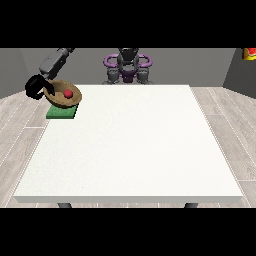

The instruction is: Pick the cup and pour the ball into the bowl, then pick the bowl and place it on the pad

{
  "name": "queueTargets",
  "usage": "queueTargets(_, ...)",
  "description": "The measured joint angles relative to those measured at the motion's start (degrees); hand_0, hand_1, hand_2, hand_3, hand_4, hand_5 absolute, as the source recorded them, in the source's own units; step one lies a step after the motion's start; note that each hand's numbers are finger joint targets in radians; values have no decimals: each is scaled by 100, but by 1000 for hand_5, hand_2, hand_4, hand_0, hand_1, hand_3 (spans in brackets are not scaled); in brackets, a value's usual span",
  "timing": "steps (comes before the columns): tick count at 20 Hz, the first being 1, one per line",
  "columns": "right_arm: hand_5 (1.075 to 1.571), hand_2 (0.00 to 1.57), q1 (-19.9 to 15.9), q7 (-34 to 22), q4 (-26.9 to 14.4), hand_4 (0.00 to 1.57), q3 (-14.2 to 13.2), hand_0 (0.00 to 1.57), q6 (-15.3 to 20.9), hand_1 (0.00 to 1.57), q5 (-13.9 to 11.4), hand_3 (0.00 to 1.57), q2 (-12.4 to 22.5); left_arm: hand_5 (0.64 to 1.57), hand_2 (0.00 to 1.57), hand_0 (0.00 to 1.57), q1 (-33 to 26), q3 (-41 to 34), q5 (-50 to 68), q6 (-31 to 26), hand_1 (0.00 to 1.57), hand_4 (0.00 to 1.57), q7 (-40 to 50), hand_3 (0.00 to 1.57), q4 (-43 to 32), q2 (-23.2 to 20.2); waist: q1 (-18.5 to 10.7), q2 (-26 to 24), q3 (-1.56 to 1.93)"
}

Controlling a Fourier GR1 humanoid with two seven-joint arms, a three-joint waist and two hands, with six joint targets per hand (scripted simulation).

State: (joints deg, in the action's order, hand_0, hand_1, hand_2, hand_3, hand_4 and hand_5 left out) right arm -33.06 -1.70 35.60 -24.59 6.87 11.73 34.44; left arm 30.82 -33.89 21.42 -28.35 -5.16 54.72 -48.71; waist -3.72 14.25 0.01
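At the frame's upper left, the black hand at the view's left (36, 87) grips the rim of the brown wooden bowl (64, 98) holding the small red ball (68, 93), tilted over the green square pad (62, 113); level it, lower squarely, then release

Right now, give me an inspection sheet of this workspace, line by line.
Surface: large white table, its near half bare.
Job's things: brown bowl with the red ball inside, tilted, over the green pad at the table's far corner at the view's left; no cup seen.
Clutter: nothing seen.
Hands: the hand at the view's left is at the bowl's rim, fingers curled round it; the other hand is not in view.
Cables: nothing seen.
Surroundings: wood-plank floor, grey walls, a red and yellow object at the upper edge at the view's right.
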Motion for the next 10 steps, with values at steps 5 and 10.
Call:
queueTargets(5, 1509, 1103, -196, 154, -25, 162, 32, 931, 217, 931, -72, 1043, -2, 1567, 0, 0, 15, 9, 1, -15, 0, 1193, -217, 0, -87, -2, -46, 155, -1)
queueTargets(10, 1410, 0, -257, 201, -235, 0, 258, 0, 25, 0, -273, 0, 47, 1569, 0, 0, 21, 70, 48, 12, 0, 1208, -176, 0, 69, 27, -173, 191, 2)
